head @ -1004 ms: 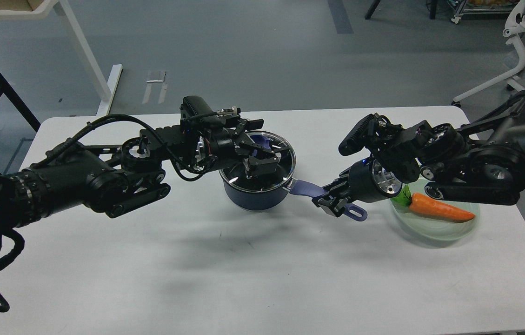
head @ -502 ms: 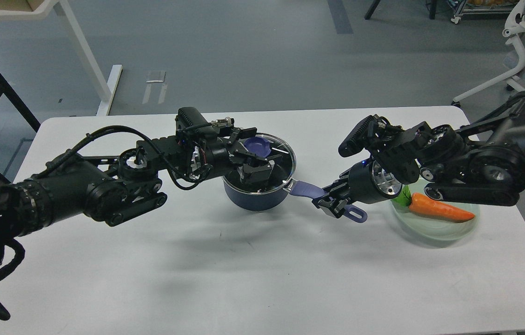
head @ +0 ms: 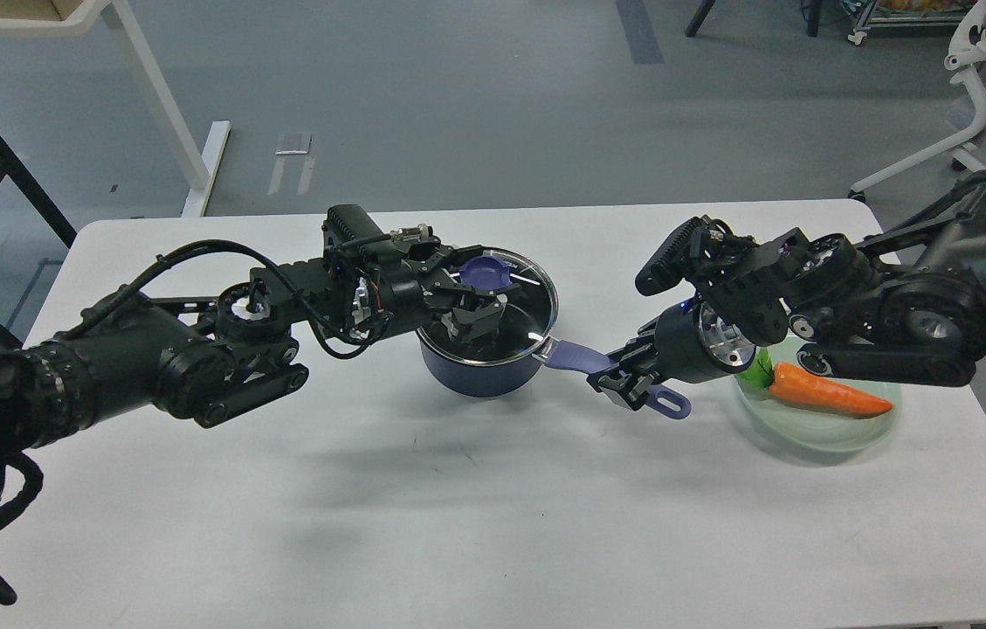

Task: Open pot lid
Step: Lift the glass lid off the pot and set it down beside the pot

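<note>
The dark navy pot (head: 479, 374) stands mid-table with its purple handle (head: 578, 356) pointing right. The clear glass lid (head: 534, 301) lies on the pot, its purple knob (head: 484, 273) showing. My left gripper (head: 471, 295) hovers over the left part of the lid, its fingers closing around the knob. My right gripper (head: 625, 381) is shut on the far part of the pot handle, whose holed end (head: 672, 404) sticks out past the fingers.
A pale green glass plate (head: 816, 432) with an orange carrot (head: 829, 393) sits at the right, under my right arm. A white table leg (head: 152, 96) and an office chair base (head: 964, 131) stand beyond the table's far edge.
My left gripper has come down a little and begun to close around the purple knob. The lid stays on the pot. My right gripper still holds the handle.
</note>
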Robot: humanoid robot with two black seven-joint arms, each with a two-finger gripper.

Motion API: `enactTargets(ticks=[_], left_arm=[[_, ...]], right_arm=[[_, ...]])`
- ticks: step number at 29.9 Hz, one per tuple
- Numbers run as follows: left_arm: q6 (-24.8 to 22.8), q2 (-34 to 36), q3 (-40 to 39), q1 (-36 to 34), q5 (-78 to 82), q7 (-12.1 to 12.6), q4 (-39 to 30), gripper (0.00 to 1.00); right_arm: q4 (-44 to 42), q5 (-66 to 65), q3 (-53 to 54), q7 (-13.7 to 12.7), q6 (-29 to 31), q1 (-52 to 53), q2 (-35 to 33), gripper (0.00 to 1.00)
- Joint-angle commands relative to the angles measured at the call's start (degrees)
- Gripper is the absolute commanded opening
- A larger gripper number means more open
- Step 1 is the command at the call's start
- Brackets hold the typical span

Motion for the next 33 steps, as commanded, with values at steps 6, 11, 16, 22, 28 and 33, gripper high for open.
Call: enactTargets(ticks=[6, 11, 16, 22, 28, 33], left_arm=[[-0.08, 0.84, -0.13, -0.24, -0.23, -0.22, -0.89, 0.43], [0.01, 6.02, -1.09, -0.94, -0.58, -1.01, -2.82, 0.44], [-0.25, 14.80, -1.01, -2.17, -6.02, -2.07, -4.05, 0.44], [-0.43, 25.00, 0.40, -0.07, -7.44, -5.31, -4.05, 0.44], [0.27, 31.86, 2.68, 6.61, -7.17, -5.55, -2.83, 0.44], [0.63, 32.23, 2.86, 11.36, -7.70, -5.55, 2.17, 0.44]], right_arm=[[0.00, 0.01, 0.02, -0.02, -0.01, 0.02, 0.02, 0.20], [0.00, 0.10, 0.02, -0.02, -0.01, 0.20, -0.42, 0.20], [0.09, 0.10, 0.02, 0.06, -0.01, 0.02, -0.69, 0.20], [0.00, 0.10, 0.02, -0.02, -0.01, -0.07, -0.60, 0.20], [-0.09, 0.01, 0.02, 0.06, -0.01, -0.07, -0.25, 0.20], [0.00, 0.01, -0.07, 0.06, -0.01, -0.59, -0.07, 0.20]])
